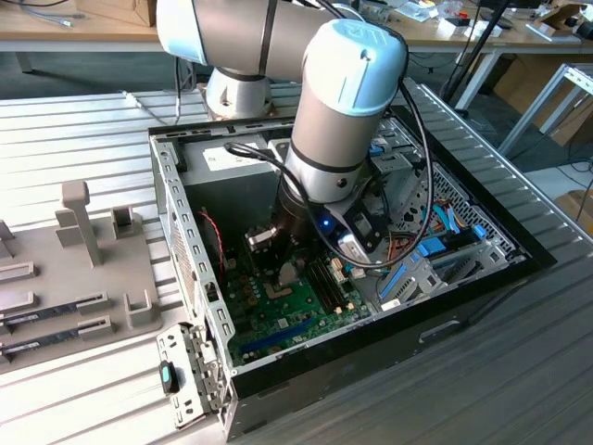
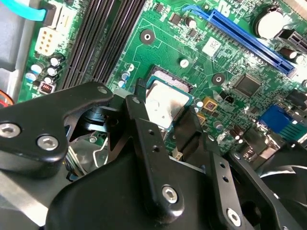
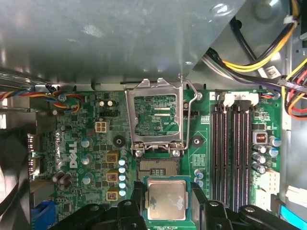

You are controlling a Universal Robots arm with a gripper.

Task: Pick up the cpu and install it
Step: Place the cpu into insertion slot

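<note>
Silver-topped cpu (image 3: 166, 199) held in the gripper (image 3: 166, 205).

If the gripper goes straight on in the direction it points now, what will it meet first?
Probably the open socket on the green board. The gripper holds the cpu between its fingers above it, so the chip would touch there first. Depth is unclear, so the exact alignment cannot be judged.

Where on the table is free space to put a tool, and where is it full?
Free: table on the exterior view's right of the computer case, and the strip in front of the grey tray. Crowded: inside the case, around the gripper holding the cpu.
</note>
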